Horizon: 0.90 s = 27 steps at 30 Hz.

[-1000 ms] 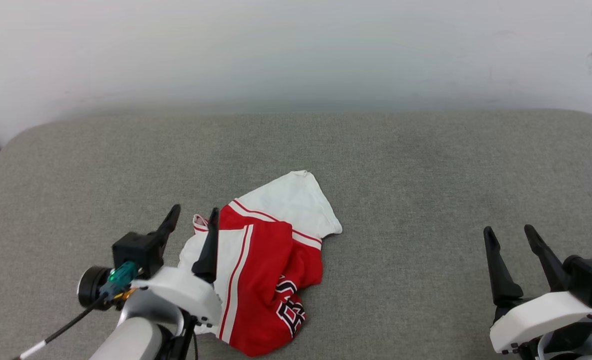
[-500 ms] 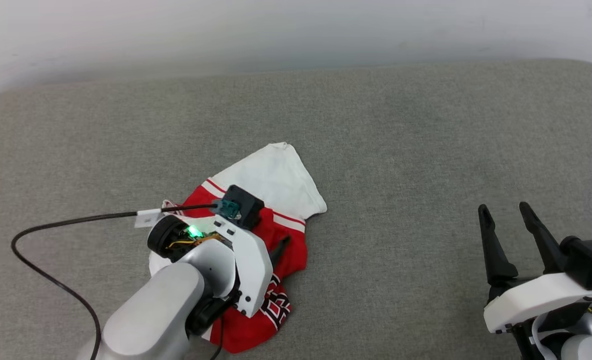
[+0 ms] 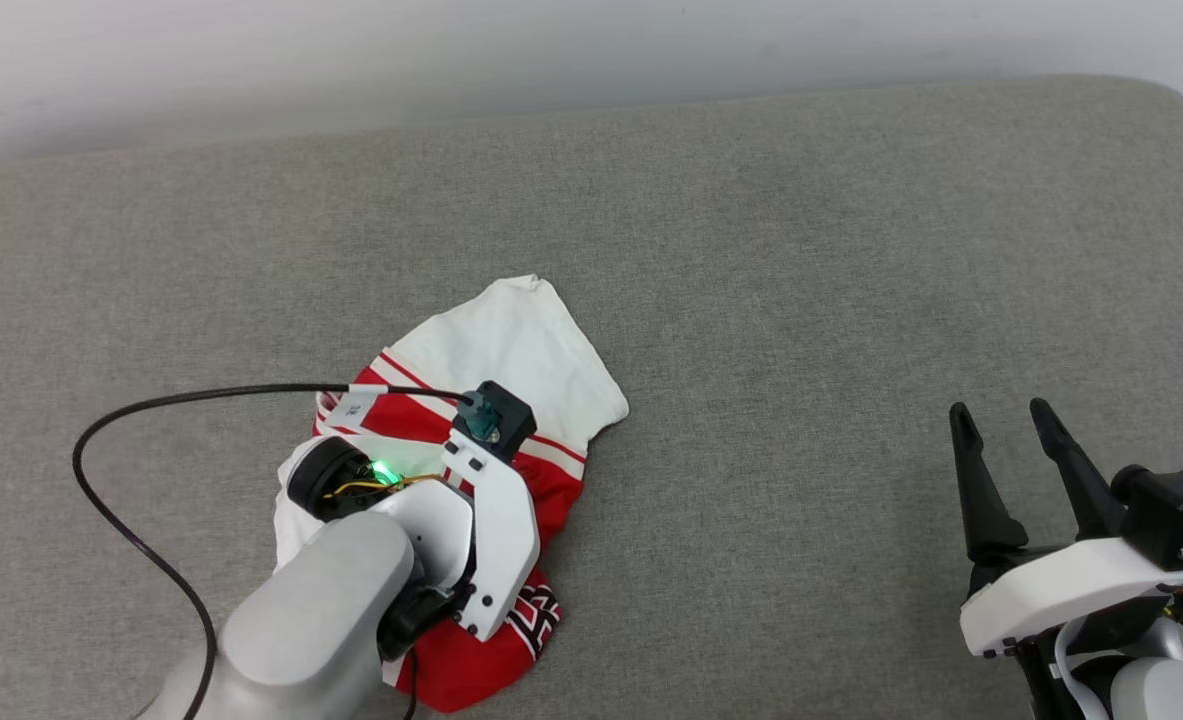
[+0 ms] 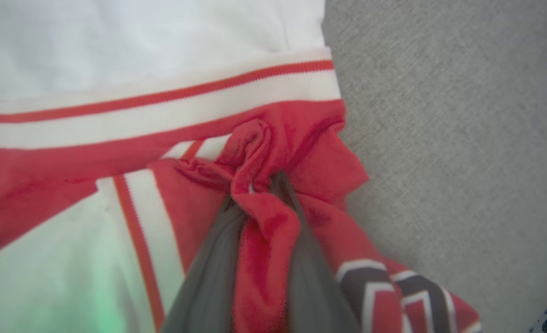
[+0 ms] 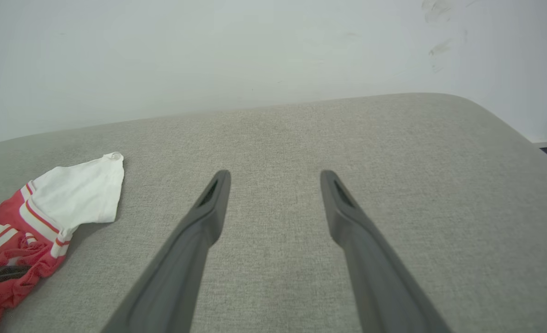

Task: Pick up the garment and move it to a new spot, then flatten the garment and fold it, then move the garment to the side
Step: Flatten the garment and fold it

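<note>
The garment [image 3: 511,340] lies crumpled on the grey cushion, left of centre: a red jersey with a white sleeve, striped trim and black white-outlined letters at its near edge. My left arm's wrist [image 3: 481,500] reaches down over its red middle and hides the fingers in the head view. In the left wrist view my left gripper [image 4: 259,185] is shut on a bunched fold of red fabric of the garment [image 4: 264,259]. My right gripper [image 3: 1001,415] stands open at the lower right, well away from the cloth. The right wrist view has my right gripper [image 5: 275,178] with nothing between its fingers and the garment [image 5: 79,194] at its far left.
The grey upholstered surface [image 3: 801,300] spreads wide to the right of the garment, with a rounded corner at the far right. A white wall [image 3: 551,50] runs behind it. A black cable [image 3: 151,410] loops from my left wrist over the cushion at the left.
The head camera has tilted, shifting the scene. My left gripper, open beside the garment before, has swung over it and shut on the red fabric. The right arm has moved down a little.
</note>
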{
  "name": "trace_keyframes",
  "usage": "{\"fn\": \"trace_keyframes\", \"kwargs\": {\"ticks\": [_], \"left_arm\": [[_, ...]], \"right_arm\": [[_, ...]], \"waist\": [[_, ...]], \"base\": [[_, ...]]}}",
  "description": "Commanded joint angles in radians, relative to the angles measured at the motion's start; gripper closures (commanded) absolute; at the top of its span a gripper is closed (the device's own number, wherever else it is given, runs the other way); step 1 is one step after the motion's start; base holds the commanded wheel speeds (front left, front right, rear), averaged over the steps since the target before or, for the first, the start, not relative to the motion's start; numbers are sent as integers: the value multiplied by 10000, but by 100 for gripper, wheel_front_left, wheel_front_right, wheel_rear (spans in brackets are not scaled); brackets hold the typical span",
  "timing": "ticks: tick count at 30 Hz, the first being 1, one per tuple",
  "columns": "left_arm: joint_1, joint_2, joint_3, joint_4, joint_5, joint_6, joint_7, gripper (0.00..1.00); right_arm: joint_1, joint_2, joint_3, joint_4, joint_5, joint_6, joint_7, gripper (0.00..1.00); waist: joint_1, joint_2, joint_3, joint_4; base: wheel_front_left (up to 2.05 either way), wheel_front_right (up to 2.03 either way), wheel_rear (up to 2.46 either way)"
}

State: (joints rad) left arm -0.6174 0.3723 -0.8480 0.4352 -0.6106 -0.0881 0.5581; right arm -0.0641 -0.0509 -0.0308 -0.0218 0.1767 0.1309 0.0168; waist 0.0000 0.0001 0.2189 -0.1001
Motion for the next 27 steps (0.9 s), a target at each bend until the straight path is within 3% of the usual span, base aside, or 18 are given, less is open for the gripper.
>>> {"fn": "trace_keyframes", "kwargs": {"ticks": [1, 8, 18, 19, 20, 27], "left_arm": [[375, -188, -231, 154, 181, 15, -346, 100], [-126, -641, -531, -819, 862, -61, -1809, 100], [843, -952, -2021, -1581, 487, -356, -1414, 100], [975, -951, -2115, -1537, 361, -360, -1385, 77], [1054, -970, -2167, -1521, 297, -373, -1465, 0], [1134, -1096, -1567, -1875, 361, -54, -3219, 0]], "right_arm": [[-121, 9, -70, 63, -21, -3, -67, 0], [56, 9, -221, -23, -145, -3, 100, 0], [156, 9, -161, -266, -138, -3, 242, 0], [149, 9, -145, -268, -132, -3, 251, 0], [136, 9, -131, -266, -125, -3, 254, 0], [218, 7, -292, -234, -189, -3, 279, 0]], "waist": [[0, -1, -155, 68], [0, -1, -612, 312], [0, -1, -543, 361], [0, -1, -507, 348], [0, -1, -481, 345], [0, -1, -615, 579]], "base": [[0, 0, 0], [0, 0, 0], [0, 0, 0], [0, 0, 0], [0, 0, 0], [0, 0, 0]]}}
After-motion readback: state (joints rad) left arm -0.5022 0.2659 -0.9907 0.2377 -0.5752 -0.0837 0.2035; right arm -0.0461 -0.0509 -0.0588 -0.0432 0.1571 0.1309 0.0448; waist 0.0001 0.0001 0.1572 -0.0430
